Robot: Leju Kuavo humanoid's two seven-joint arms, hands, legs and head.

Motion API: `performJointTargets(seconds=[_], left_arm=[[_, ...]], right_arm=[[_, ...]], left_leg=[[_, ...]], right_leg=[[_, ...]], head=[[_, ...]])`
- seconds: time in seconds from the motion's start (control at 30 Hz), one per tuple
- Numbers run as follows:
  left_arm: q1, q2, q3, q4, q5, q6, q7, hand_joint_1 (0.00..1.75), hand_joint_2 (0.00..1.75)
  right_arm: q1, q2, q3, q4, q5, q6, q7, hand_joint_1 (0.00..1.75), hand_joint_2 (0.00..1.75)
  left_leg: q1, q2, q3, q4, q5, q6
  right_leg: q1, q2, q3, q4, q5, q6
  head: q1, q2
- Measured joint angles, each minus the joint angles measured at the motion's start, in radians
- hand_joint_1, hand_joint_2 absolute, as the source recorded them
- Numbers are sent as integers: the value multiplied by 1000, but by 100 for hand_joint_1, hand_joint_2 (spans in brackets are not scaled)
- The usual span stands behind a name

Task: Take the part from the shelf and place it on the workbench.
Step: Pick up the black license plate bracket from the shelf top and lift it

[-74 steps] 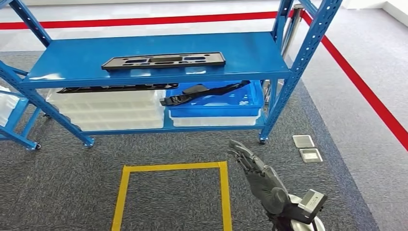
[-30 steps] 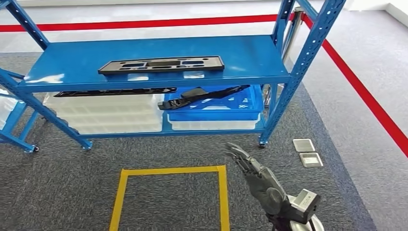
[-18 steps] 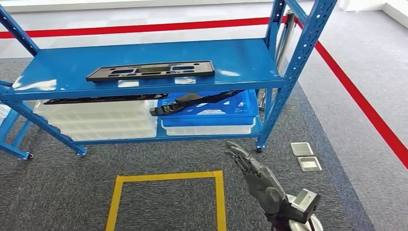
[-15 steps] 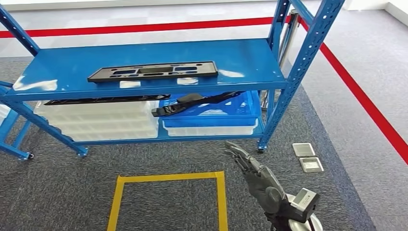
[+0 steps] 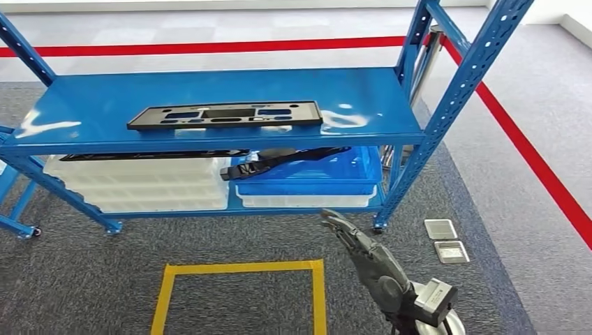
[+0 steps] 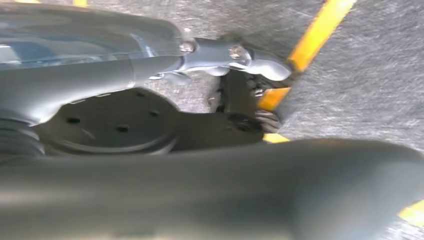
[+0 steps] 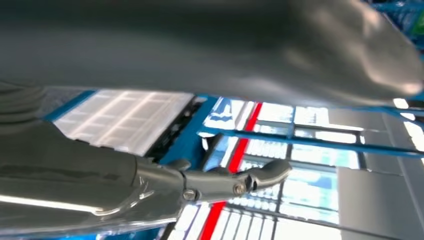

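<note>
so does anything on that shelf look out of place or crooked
One thing: a long black part on the lower level lies tilted across the blue bin, one end poking past its rim. The flat black part on the top shelf lies flat.

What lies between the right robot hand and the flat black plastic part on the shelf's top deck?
In the head view, the blue metal shelf's front edge and bare grey carpet separate the right robot hand from the flat black plastic part.
</note>
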Motion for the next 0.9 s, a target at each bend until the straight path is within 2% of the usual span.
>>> performJointTargets(seconds=[0.07, 0.13, 0.17, 0.23, 0.27, 0.3, 0.33, 0.4, 0.43, 0.47, 0.53, 0.6, 0.67, 0.7, 0.73, 0.8, 0.83, 0.87, 0.9], left_arm=[[-2, 0, 0, 0, -2, -1, -1, 0, 0], [-3, 1, 0, 0, -4, -2, -2, 0, 0], [-4, 2, 0, 0, -5, -2, -2, 0, 0], [-5, 2, 0, 0, -7, -2, -3, 0, 0], [-4, 2, 1, 0, -9, -3, -3, 0, 0], [-2, 2, 1, 0, -10, -3, -3, 0, 0], [0, 2, 1, 0, -11, -3, -3, 0, 0], [2, 2, 3, 0, -12, -4, -4, 0, 0], [2, 3, 5, 1, -12, -4, -4, 0, 0], [2, 4, 7, 1, -13, -5, -5, 0, 0], [3, 5, 10, 1, -14, -5, -6, 0, 0], [5, 5, 14, 1, -15, -5, -8, 0, 0], [4, 6, 17, 1, -16, -5, -11, 0, 0], [2, 6, 18, 1, -16, -6, -11, 0, 0], [1, 5, 19, 1, -16, -6, -12, 0, 0], [0, 4, 21, 1, -16, -7, -12, 0, 0], [1, 4, 21, 1, -16, -8, -12, 0, 0], [2, 3, 22, 1, -17, -8, -12, 0, 0], [3, 3, 22, 1, -17, -8, -12, 0, 0]], right_arm=[[3, -1, 4, 1, 3, -2, -3, 0, 0], [1, -2, 8, 0, 3, -2, -6, 0, 0], [1, -2, 9, -1, 2, -2, -7, 0, 0], [1, -2, 10, -1, 0, -2, -8, 0, 0], [1, -2, 11, 0, -1, -2, -8, 0, 0], [1, -2, 11, 0, -1, -2, -8, 0, 0], [1, -2, 11, 0, -1, -2, -8, 0, 0], [1, -2, 12, 0, -1, -2, -8, 0, 0], [0, -2, 12, 0, -1, -2, -8, 0, 0], [0, -2, 12, 0, -1, -2, -8, 0, 0], [0, -2, 13, 0, -2, -2, -8, 0, 0], [0, -1, 13, -1, -2, -2, -9, 0, 0], [-3, -2, 13, -2, -3, -2, -9, 0, 0], [-5, -2, 13, -2, -4, -2, -9, 0, 0], [-6, -2, 13, -2, -4, -2, -9, 0, 0], [-4, -2, 13, -1, -4, -2, -9, 0, 0], [-2, -2, 13, -1, -4, -2, -9, 0, 0], [-1, -2, 13, 0, -4, -2, -9, 0, 0], [0, -2, 13, 0, -4, -2, -9, 0, 0]], left_leg=[[-1, -1, 0, 8, -5, -8], [1, 0, -15, 52, -16, -17], [3, 1, -41, 102, -33, -23], [7, 1, -124, 234, -80, -34], [8, 2, -163, 284, -94, -36], [8, 2, -187, 304, -89, -35], [7, 2, -195, 287, -63, -31], [0, 2, -174, 175, 31, -13], [-5, 2, -165, 127, 63, -2], [-11, 2, -158, 89, 82, 8], [-18, 2, -155, 64, 79, 18], [-13, 2, -131, 41, 81, 22], [-6, 2, -102, 23, 78, 26], [-5, 2, -94, 17, 76, 28], [-4, 2, -89, 16, 73, 29], [-4, 2, -78, 15, 61, 30], [-4, 2, -69, 15, 53, 29], [-3, 1, -59, 15, 45, 26], [-3, 1, -46, 15, 36, 23]], right_leg=[[-1, -3, 8, -7, -6, -22], [-6, -7, 24, -12, -15, -33], [-8, -9, 32, -14, -20, -36], [-9, -12, 45, -15, -33, -41], [-8, -12, 53, -15, -40, -42], [-8, -11, 63, -15, -47, -42], [-7, -10, 75, -15, -56, -42], [-5, -10, 102, -16, -74, -40], [-6, -10, 112, -18, -82, -37], [-6, -11, 117, -20, -89, -33], [-7, -10, 126, -21, -91, -19], [-5, -11, 136, -11, -90, -4], [-4, -11, 129, 23, -104, 3], [-4, -10, 113, 56, -119, 4], [-4, -10, 84, 101, -140, 5], [-4, -10, 10, 199, -176, 9], [-4, -10, -20, 225, -175, 11], [-4, -10, -33, 217, -152, 13], [-4, -11, -29, 174, -108, 15]], head=[[-1, 0], [-4, 0], [-5, 0], [-6, 0], [-6, 0], [-6, 0], [-6, 0], [-6, 0], [-6, 0], [-6, 0], [-8, 0], [-8, 0], [-7, 0], [-6, 0], [-6, 0], [-6, 0], [-6, 0], [-6, 0], [-6, 0]])
